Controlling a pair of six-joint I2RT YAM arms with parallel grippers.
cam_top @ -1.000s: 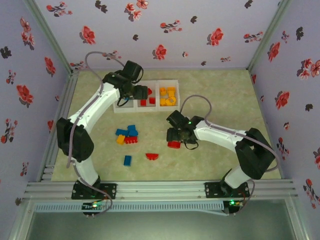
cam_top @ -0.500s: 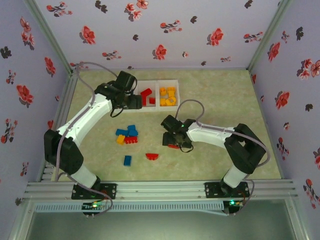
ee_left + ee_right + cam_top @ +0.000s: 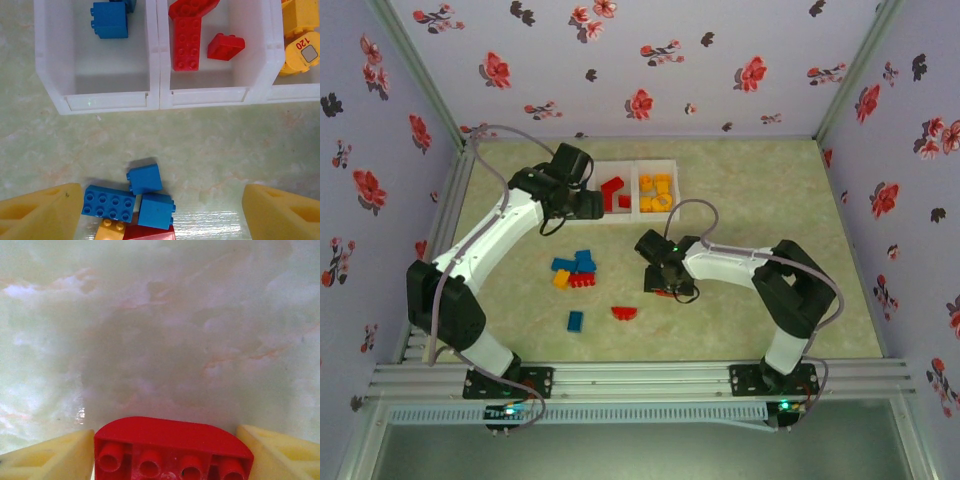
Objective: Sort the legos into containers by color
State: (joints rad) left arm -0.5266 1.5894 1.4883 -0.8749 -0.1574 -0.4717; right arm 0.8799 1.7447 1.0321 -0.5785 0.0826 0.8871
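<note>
a red half-round plastic brick (image 3: 172, 447) rests on the pale marbled table (image 3: 160, 340) near its middle, well in front of the bins. the right gripper (image 3: 165, 440) pinches it, one cream finger against each end, its row of studs facing the wrist camera. to its left, apart from it, lies a second red half-round brick (image 3: 623, 313), and further left a lone small blue brick (image 3: 575, 320). beyond these sits a loose cluster of bricks touching one another: a small blue square brick (image 3: 145, 178), a long blue eight-stud brick (image 3: 110, 202), another blue square brick (image 3: 156, 210), a yellow-orange brick (image 3: 112, 230) and a red brick (image 3: 150, 233), the last two cut off by the wrist view's edge. at the far side stands the row of three joined white translucent plastic bins (image 3: 154, 75). the left bin holds a blue square brick (image 3: 110, 20), the middle one a long red brick (image 3: 187, 45) and a small red square brick (image 3: 226, 46), the right one yellow-orange bricks, among them a rounded piece printed "120" (image 3: 305, 50). the left gripper (image 3: 161, 195) hangs above the table just in front of the bins, its yellow fingers spread wide with nothing between them. lilac walls with red flowers (image 3: 640, 60) enclose the table.
</note>
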